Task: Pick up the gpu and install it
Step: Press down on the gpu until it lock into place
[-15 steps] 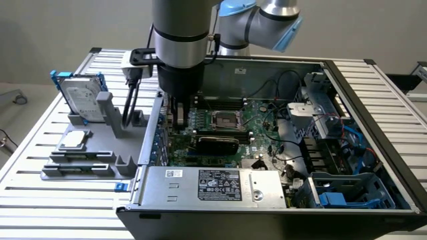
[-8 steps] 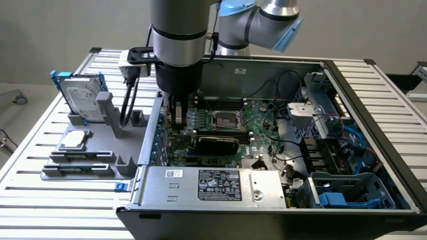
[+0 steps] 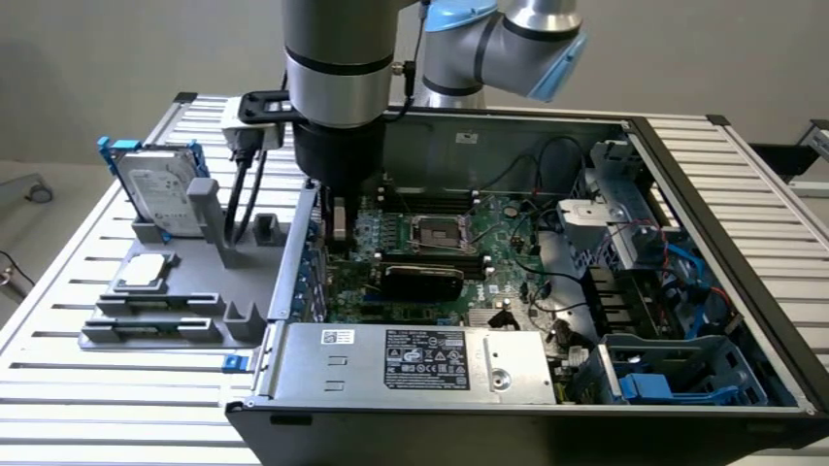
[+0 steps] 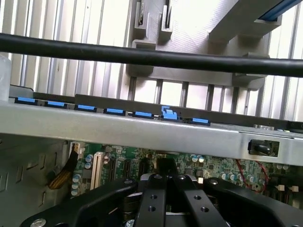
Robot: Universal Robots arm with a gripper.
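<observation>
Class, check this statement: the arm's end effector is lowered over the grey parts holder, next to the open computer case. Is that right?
Not quite. The end effector is lowered inside the open computer case, over the motherboard. It is close to the case wall that faces the grey parts holder. The exterior view shows this.

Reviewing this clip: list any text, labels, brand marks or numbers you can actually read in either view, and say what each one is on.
None can be read.
Power supply: black label with white print and marks, too small to read.
Power supply: small white sticker, illegible.
Hard drive: pale label, print blurred.
Motherboard: no marking can be made out in the exterior view or the wrist view.
</observation>
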